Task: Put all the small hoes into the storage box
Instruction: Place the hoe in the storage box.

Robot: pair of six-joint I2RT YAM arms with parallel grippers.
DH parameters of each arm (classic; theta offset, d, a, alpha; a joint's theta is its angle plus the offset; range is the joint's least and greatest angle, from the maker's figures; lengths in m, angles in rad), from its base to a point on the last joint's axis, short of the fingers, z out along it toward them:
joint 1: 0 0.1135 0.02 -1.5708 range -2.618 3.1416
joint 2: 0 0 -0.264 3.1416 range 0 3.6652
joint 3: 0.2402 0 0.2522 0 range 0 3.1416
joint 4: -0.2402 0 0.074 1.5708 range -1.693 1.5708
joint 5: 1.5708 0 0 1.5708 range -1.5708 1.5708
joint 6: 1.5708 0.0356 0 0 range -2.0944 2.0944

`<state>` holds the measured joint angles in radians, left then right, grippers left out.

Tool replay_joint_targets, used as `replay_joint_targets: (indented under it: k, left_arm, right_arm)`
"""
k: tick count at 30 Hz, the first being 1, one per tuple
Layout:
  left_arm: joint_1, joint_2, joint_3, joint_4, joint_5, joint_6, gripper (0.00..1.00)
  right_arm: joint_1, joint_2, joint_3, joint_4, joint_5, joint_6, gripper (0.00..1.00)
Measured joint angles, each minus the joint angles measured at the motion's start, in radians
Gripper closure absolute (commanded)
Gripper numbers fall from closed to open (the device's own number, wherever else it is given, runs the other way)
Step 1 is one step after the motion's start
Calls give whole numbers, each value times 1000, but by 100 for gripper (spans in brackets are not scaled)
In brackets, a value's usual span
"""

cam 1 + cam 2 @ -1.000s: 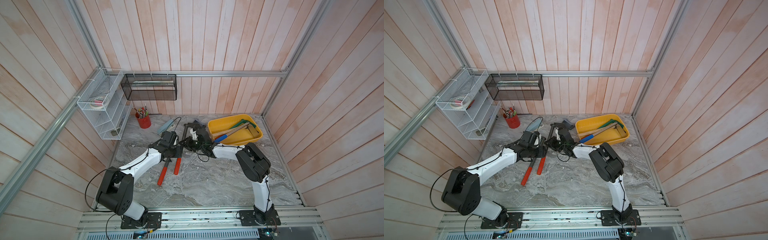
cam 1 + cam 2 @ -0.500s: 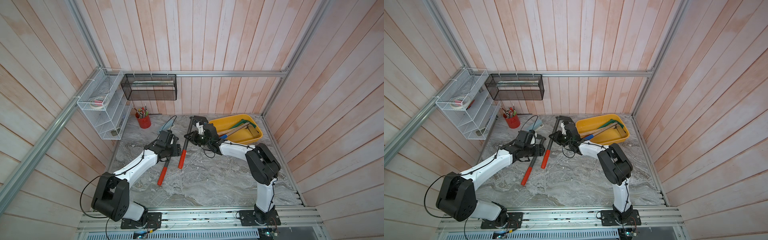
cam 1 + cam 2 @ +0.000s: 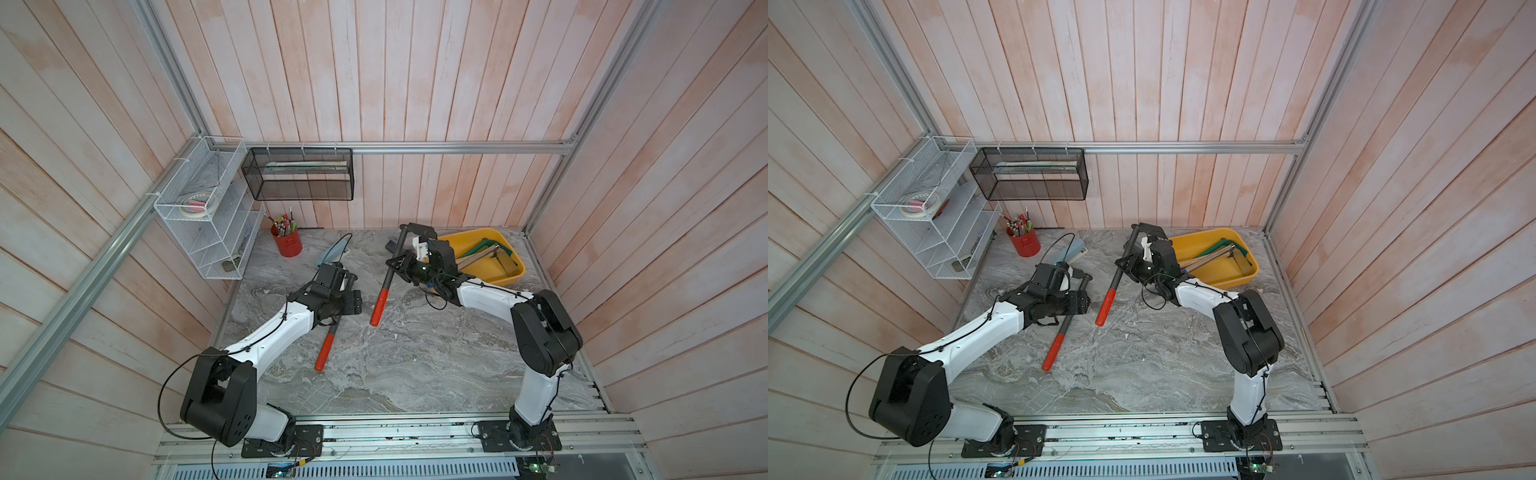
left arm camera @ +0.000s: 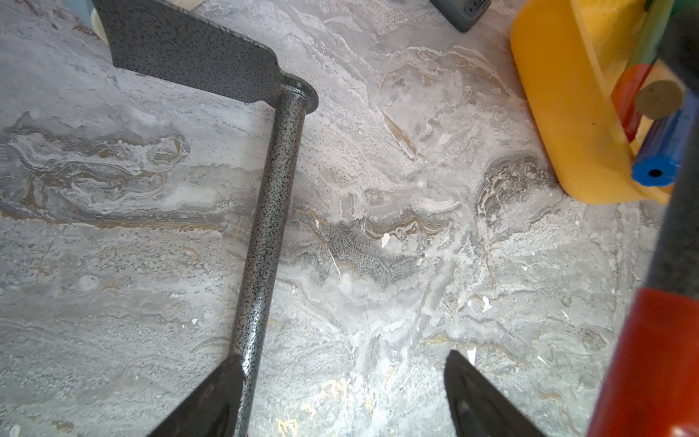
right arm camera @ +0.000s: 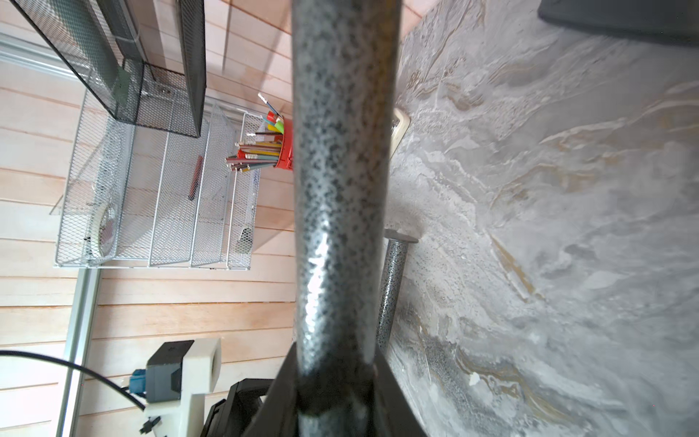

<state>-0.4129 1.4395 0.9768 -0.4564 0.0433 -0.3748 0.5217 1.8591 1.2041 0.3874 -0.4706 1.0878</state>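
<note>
Right tool [image 3: 394, 266]: clamped on the small hoe [image 3: 378, 308] by its speckled shaft, held about level, probably so it clears the rim.
Small hoe: lifted off the worktop [image 3: 415, 361], just beside the yellow storage box [image 3: 494, 277], not yet inside.
Left tool [image 4: 340, 372]: jaws apart, one finger over a second hoe [image 4: 264, 227] lying flat.

We see the hoe [image 3: 379, 306] & 2nd hoe [image 4: 264, 227]: grey shafts w/ black specks, red grips. Box [image 3: 503, 277] is yellow. Table [image 3: 415, 361] is grey w/ white & brown swirls, like marble. Cup [image 3: 288, 246] is red, w/ pencils [image 5: 257, 149] of many colours. Walls [image 3: 374, 83] are pale pink wood stripes.
</note>
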Motion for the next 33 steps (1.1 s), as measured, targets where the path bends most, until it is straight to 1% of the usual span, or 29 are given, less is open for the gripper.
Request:
replay_joint_targets:
  k: [14, 23, 33]
  left_arm:
    - [0, 0, -7, 0, 0, -1, 15]
    - [0, 0, -13, 1, 1, -3, 15]
    - [0, 0, -13, 1, 1, -3, 15]
  right_arm:
    - [-163, -81, -89, 78, -29, 89, 83]
    - [-231, -87, -126, 139, -30, 162, 83]
    - [-295, -87, -132, 205, -29, 240, 83]
